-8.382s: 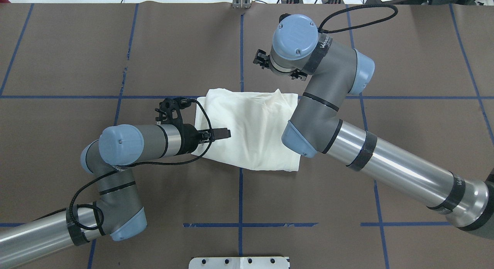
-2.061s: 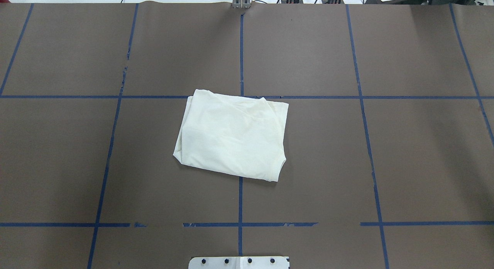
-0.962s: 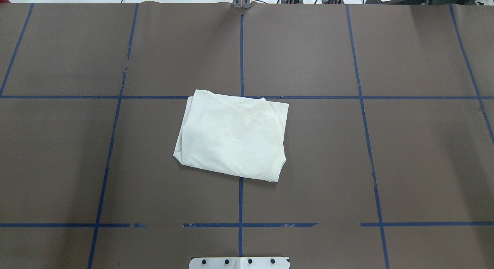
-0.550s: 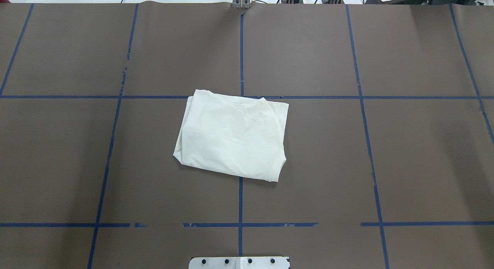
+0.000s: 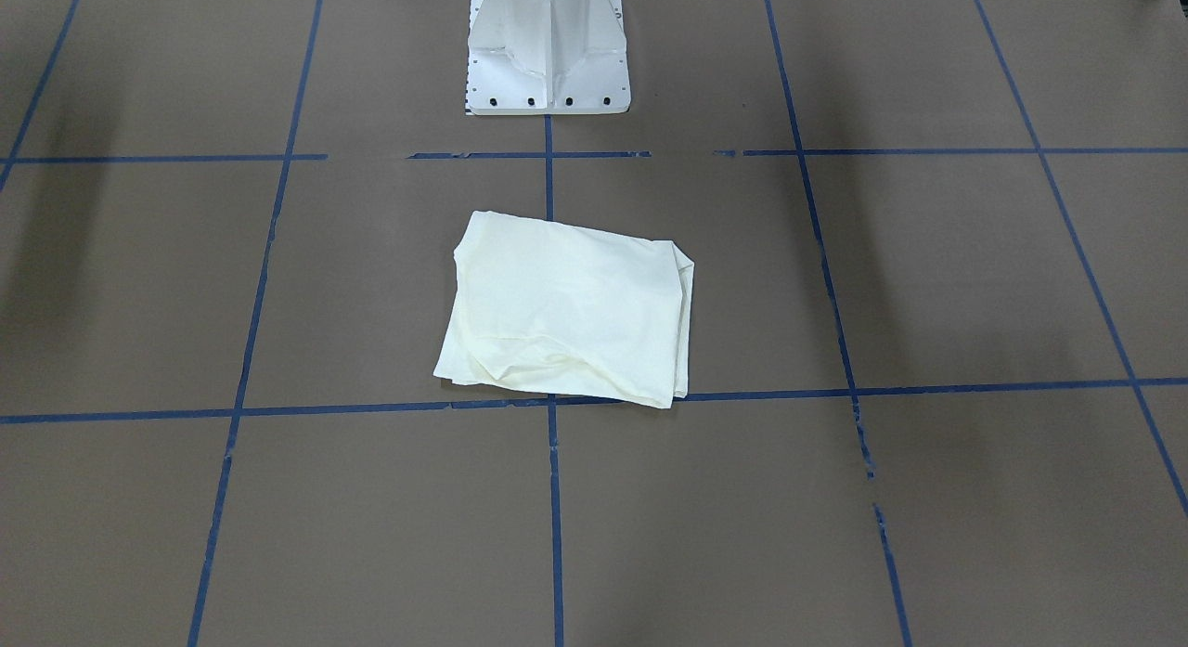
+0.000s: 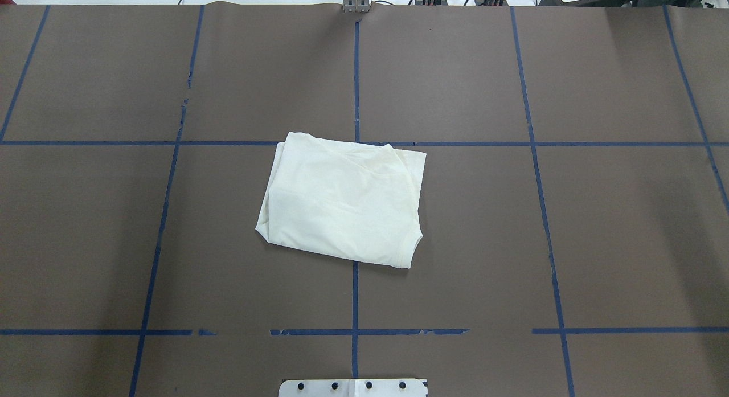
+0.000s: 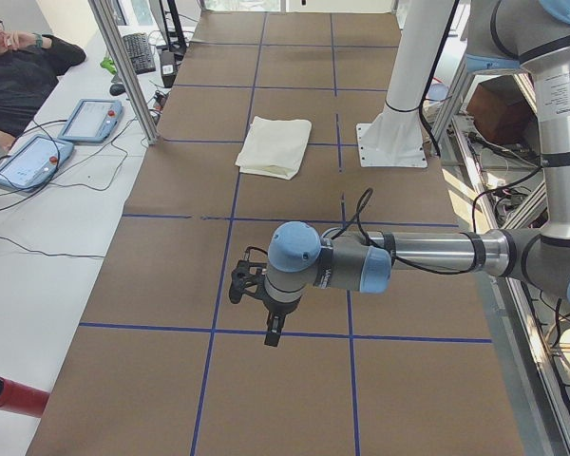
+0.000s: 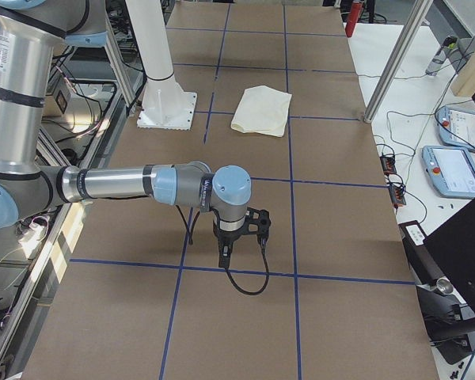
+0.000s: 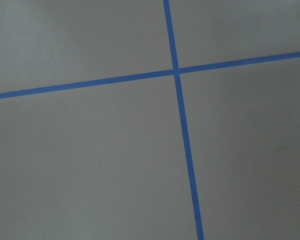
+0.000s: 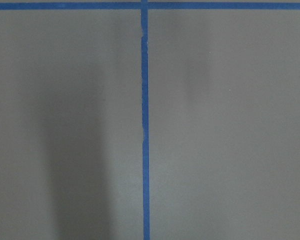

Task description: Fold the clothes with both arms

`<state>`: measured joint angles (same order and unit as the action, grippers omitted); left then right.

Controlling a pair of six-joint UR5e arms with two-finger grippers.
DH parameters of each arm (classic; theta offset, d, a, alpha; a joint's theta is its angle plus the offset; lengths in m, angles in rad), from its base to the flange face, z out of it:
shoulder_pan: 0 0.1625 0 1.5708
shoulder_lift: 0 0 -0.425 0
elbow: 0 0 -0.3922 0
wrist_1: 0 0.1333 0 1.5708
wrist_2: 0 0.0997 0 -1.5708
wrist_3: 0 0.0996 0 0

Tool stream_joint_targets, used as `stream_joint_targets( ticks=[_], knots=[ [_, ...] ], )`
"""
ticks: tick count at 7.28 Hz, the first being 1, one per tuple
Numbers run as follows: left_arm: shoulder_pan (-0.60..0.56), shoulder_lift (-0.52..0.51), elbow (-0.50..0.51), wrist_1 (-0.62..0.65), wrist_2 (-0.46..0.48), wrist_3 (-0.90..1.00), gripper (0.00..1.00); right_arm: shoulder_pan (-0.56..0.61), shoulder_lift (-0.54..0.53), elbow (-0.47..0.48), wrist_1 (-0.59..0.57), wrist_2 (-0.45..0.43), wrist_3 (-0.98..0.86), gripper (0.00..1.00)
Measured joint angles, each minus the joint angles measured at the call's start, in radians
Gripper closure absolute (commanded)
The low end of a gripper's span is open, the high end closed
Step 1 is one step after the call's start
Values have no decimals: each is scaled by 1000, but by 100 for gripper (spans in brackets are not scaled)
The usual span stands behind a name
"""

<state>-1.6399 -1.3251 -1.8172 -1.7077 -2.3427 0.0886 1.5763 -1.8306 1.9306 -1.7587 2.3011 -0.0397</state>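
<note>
The clothes (image 6: 342,203) are one cream shirt folded into a rough rectangle, plain side up, lying flat at the table's middle (image 5: 571,317). Nothing touches it. Both arms are far from it and show only in the side views. The left gripper (image 7: 272,332) points down over a blue tape line near the table's left end, well away from the shirt (image 7: 275,144). The right gripper (image 8: 224,255) hangs the same way toward the right end, far from the shirt (image 8: 263,109). I cannot tell whether either gripper is open or shut. Both wrist views show only bare table and tape.
The brown table surface (image 6: 512,243) carries a grid of blue tape lines. The white pedestal base (image 5: 548,53) stands at the robot's edge behind the shirt. A seated person (image 7: 19,66), teach pendants (image 7: 90,119) and a red cylinder (image 7: 9,394) lie beside the table.
Both arms, over the shirt 8.4 s ago, have left the overhead view, and the shirt lies slightly further left. Nothing has changed over the last two seconds.
</note>
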Motion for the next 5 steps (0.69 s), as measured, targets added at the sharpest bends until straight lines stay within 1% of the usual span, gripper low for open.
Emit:
stream_joint_targets(
  ticks=[5],
  knots=[
    [0, 1, -2, -3, -7, 1, 0, 0, -1, -3, -1, -12, -7, 0]
  ],
)
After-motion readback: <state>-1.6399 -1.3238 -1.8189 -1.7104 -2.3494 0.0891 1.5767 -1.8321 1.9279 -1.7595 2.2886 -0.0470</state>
